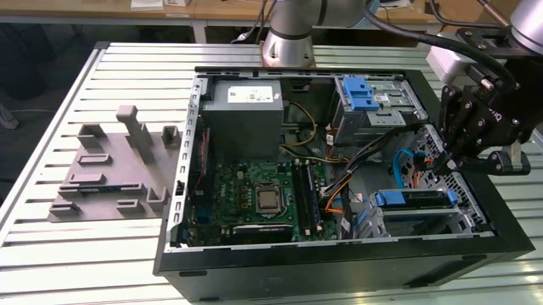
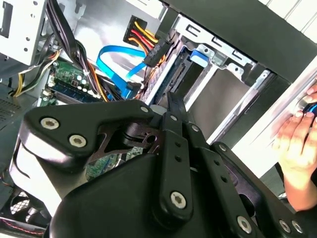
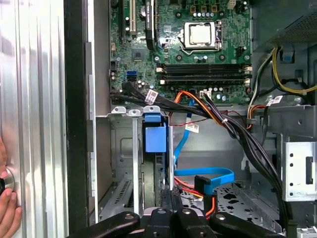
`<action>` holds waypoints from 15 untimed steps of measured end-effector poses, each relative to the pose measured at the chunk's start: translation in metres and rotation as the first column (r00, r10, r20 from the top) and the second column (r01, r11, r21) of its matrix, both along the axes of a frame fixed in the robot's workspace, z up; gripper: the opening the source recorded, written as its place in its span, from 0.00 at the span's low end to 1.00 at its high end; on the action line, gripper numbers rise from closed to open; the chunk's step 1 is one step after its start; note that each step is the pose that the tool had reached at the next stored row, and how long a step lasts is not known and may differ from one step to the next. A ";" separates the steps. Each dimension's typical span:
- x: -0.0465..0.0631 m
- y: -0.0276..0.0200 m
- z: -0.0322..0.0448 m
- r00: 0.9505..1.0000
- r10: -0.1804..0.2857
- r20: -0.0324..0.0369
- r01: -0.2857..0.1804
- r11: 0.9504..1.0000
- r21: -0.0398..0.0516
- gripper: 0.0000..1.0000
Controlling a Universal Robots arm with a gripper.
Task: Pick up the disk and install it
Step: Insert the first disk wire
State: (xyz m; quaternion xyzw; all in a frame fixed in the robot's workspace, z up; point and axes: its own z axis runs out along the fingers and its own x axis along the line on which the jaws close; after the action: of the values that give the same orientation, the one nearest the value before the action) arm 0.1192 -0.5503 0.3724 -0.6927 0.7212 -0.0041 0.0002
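Disk [image 1: 413,199] seen seated in drive cage [image 1: 472,215], lower right, exterior view; gripper [image 1: 448,166] held just above, jaws together, empty. Install judged nearly done; clearance from cables [image 1: 367,155] req'd.

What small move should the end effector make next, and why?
Probably a short push toward the disk. It sits in the drive bay with its blue bracket showing, and the end effector, shut and empty, hangs just above, apart from it. Mind the blue cable nearby.
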 end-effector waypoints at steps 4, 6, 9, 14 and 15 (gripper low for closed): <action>0.008 0.0013 -0.0001 1.000 0.000 0.000 0.000 1.000 0.000 0.11; 0.012 0.0019 -0.0001 1.000 0.000 0.000 0.000 1.000 0.000 0.11; 0.014 0.0027 -0.0003 1.000 -0.013 0.000 0.013 1.000 0.000 0.11; 0.014 0.0032 -0.0008 0.997 -0.077 0.000 0.077 0.997 0.000 0.11; 0.014 0.0035 -0.0009 0.996 -0.085 0.000 0.085 0.996 0.000 0.11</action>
State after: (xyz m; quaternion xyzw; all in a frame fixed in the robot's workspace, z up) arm 0.1335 -0.5468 0.3715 -0.6615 0.7500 -0.0041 -0.0001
